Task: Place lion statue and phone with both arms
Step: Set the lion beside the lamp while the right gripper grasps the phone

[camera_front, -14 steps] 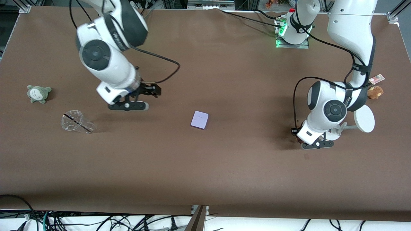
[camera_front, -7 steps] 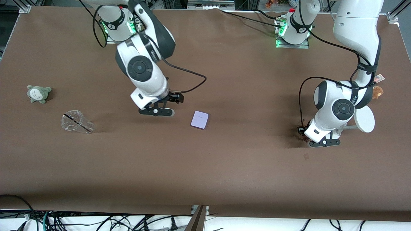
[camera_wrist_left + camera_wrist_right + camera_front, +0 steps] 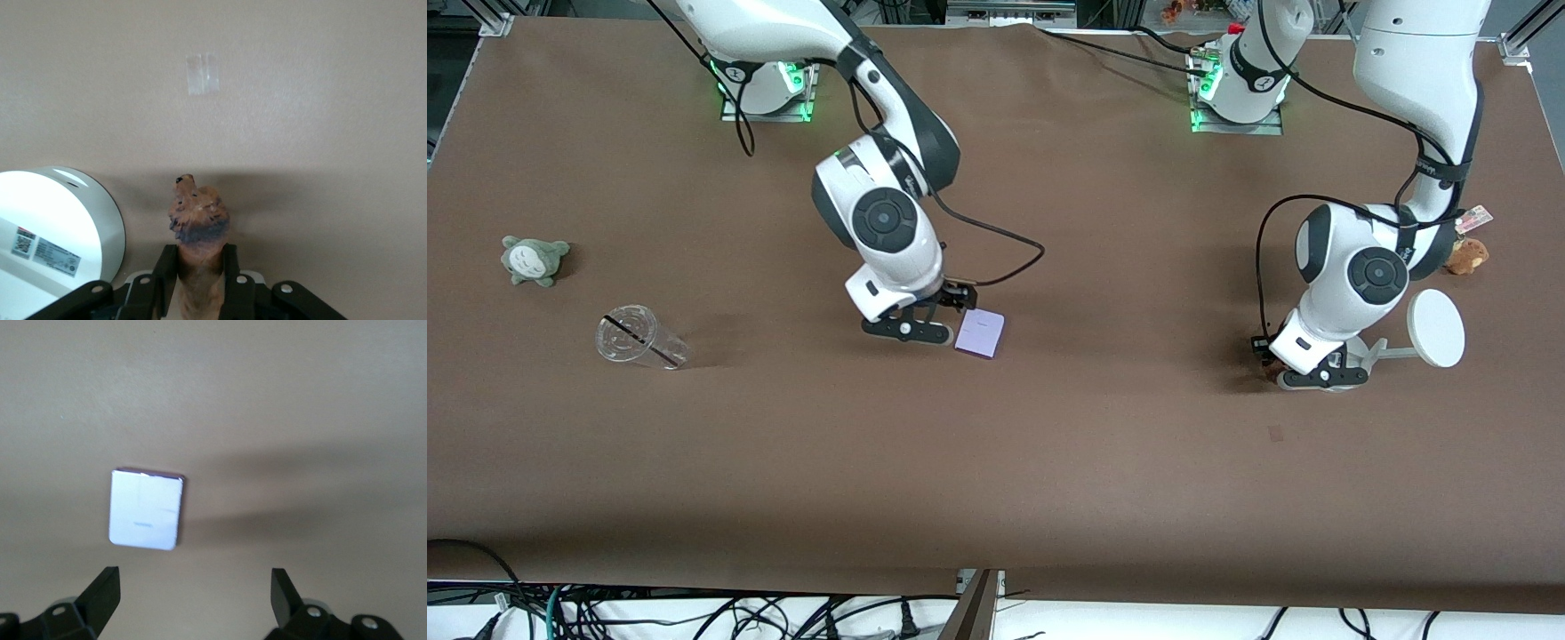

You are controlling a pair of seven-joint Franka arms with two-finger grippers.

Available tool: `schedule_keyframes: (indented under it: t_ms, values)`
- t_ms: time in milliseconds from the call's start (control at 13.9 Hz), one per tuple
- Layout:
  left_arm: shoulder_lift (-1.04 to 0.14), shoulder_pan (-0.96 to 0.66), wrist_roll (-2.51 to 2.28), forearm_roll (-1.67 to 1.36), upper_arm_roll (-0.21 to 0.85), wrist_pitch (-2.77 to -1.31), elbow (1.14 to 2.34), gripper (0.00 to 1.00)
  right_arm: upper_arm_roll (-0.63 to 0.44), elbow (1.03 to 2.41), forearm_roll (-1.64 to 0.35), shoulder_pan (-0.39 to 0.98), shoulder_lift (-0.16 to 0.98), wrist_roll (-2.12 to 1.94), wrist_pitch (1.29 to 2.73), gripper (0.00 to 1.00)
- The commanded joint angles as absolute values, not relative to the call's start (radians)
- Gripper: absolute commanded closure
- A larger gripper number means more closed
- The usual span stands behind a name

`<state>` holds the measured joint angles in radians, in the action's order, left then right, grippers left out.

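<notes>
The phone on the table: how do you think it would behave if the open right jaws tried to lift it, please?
The phone looks like a thin, stiff slab, so it probably won't bend. It lies flat on the brown table, leaving little edge to catch, so it may slide rather than lift. Its smooth face suggests a slippery hold for the right gripper.

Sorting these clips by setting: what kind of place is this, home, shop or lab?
Most likely a robotics lab. Two arms are bolted to a brown-covered table framed in aluminium rails, loose cables run under its edge, and unrelated test props lie about: a phone, a plastic cup, a small plush.
</notes>
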<state>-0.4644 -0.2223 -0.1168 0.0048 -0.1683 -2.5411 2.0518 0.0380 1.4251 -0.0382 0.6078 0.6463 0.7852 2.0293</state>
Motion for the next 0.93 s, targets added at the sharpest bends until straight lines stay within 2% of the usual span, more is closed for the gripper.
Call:
schedule_keyframes:
  t_ms: [0, 72, 143, 215, 430, 574, 861]
  values:
    - [-0.429, -0.213, -0.092, 0.014, -0.163, -2.562, 2.091, 1.0, 0.026, 1.325, -0.02, 0.632, 0.738, 0.85, 2.058, 0.0]
    - [-0.431, -0.213, -0.094, 0.014, -0.163, -2.56, 2.091, 1.0, 0.026, 1.325, -0.02, 0.632, 0.75, 0.865, 2.09, 0.0]
    - [-0.431, -0.213, -0.097, 0.014, -0.163, -2.556, 2.086, 0.55, 0.026, 1.325, -0.02, 0.632, 0.764, 0.873, 2.114, 0.0]
    - [-0.43, -0.213, -0.103, 0.014, -0.164, -2.551, 2.08, 0.01, 0.026, 1.325, -0.02, 0.635, 0.778, 0.874, 2.138, 0.0]
    - [-0.404, -0.222, -0.126, 0.014, -0.163, -2.511, 2.066, 0.0, 0.023, 1.322, -0.02, 0.646, 0.813, 0.908, 2.209, 0.0]
    - [-0.382, -0.233, -0.178, 0.014, -0.152, -2.359, 1.99, 0.0, 0.021, 1.315, -0.02, 0.653, 0.836, 0.913, 2.229, 0.0]
    - [-0.347, -0.242, -0.302, 0.015, -0.101, -1.987, 1.752, 0.0, 0.02, 1.243, -0.02, 0.669, 0.899, 0.946, 2.229, 0.0]
